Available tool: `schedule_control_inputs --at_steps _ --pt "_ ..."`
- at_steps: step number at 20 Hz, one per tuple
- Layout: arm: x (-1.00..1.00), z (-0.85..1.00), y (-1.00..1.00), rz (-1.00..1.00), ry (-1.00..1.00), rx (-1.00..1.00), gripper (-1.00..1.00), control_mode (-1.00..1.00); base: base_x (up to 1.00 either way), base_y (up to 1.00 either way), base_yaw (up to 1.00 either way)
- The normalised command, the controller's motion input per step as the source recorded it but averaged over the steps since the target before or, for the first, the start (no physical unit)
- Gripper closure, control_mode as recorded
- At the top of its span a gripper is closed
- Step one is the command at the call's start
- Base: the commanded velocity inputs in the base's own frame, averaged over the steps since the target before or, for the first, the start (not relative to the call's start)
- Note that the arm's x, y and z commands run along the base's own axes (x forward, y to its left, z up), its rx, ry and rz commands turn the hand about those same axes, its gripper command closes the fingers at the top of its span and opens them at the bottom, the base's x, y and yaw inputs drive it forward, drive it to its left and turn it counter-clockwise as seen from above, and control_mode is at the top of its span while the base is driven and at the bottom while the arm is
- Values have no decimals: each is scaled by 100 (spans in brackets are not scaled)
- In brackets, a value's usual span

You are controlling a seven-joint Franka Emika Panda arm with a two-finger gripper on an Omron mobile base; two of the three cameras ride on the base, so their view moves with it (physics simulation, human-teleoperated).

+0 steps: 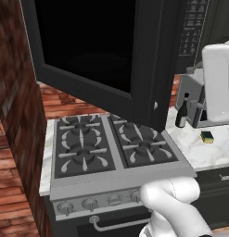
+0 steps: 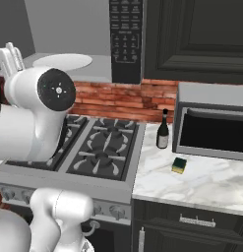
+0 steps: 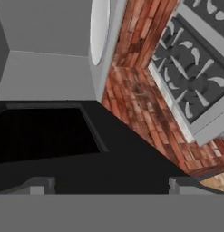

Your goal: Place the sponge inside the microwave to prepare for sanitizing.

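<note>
The sponge (image 1: pixel 207 136) (image 2: pixel 179 165), yellow with a dark green top, lies on the marble counter to the right of the stove, far from my hand. The microwave (image 1: pixel 192 28) (image 2: pixel 125 39) hangs above the stove with its wide dark-windowed door (image 1: pixel 88 51) (image 3: pixel 41 133) swung open. Its light grey cavity (image 3: pixel 45 31) holds the white round plate (image 2: pixel 61 61) (image 3: pixel 99 29). In the hand view my gripper (image 3: pixel 111 186) is up by the door's edge, facing the cavity. It is open, with nothing between its fingertips (image 3: pixel 38 186).
A dark bottle (image 1: pixel 181 113) (image 2: pixel 163 130) stands on the counter just behind the sponge. A silver-grey toaster oven (image 1: pixel 199 102) (image 2: pixel 211 125) sits to their right. The gas stove (image 1: pixel 111 146) (image 2: pixel 101 147) (image 3: pixel 195 63) lies under the microwave, with a brick wall behind it.
</note>
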Motion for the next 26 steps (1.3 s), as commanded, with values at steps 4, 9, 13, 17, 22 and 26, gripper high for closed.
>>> schedule_control_inputs --at_steps 4,9,13,17,22,26 --pt "49 -3 0 0 5 2 -100 -100 0 0 0" --pt "27 -11 11 0 0 -1 -100 -100 0 0 0" --pt "36 -2 16 0 0 -1 -100 -100 0 0 0" --pt "24 -1 25 7 1 0 -100 -100 0 0 0" --pt "25 0 32 7 1 3 -100 -100 0 0 0" --pt "18 0 21 18 7 5 -100 -100 0 0 0"
